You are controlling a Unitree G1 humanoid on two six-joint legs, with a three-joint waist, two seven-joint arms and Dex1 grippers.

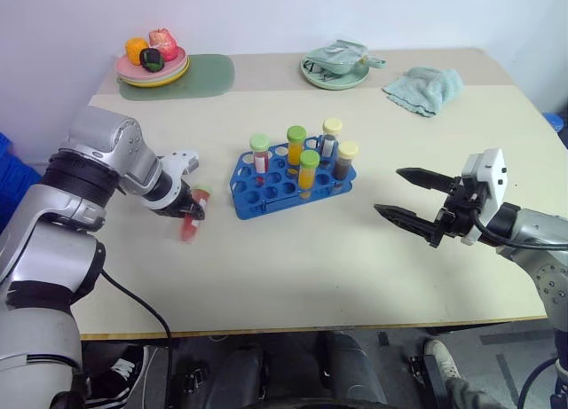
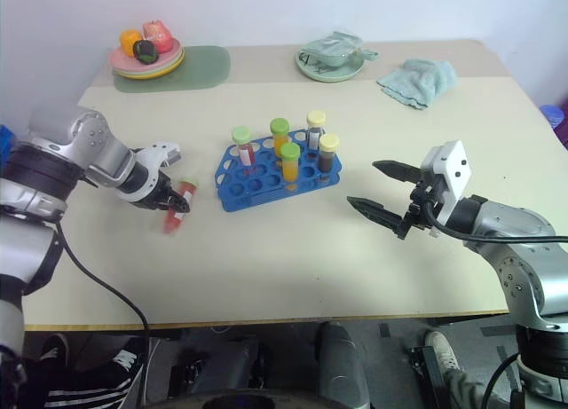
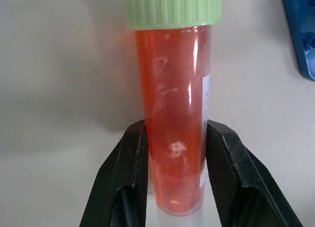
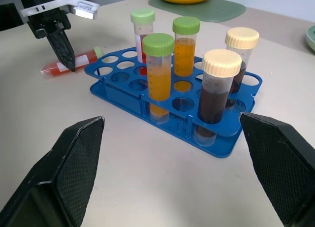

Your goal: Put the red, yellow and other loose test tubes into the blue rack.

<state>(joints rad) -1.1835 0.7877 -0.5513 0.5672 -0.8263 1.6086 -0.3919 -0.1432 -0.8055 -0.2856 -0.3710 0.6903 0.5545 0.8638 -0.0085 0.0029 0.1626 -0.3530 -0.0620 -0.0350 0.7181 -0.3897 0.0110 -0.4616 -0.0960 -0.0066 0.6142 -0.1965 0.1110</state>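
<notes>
A red test tube (image 3: 174, 99) with a green cap lies flat on the table, left of the blue rack (image 1: 266, 192). My left gripper (image 1: 191, 210) points steeply down over it and is shut on it, both black fingers (image 3: 130, 158) pressed against the tube's lower half. The same tube (image 4: 69, 64) shows beyond the rack in the right wrist view. Several capped tubes stand in the rack: green-capped ones (image 4: 158, 74) with red or orange liquid, cream-capped ones (image 4: 219, 84) with dark liquid. Right of the rack my right gripper (image 1: 389, 190) hovers level and open, holding nothing.
At the table's back left, a plate of toy fruit (image 1: 153, 67) sits on a green mat (image 1: 200, 76). A pale green dish (image 1: 335, 67) and a teal cloth (image 1: 424, 88) lie at the back right. The table's front edge runs close below both arms.
</notes>
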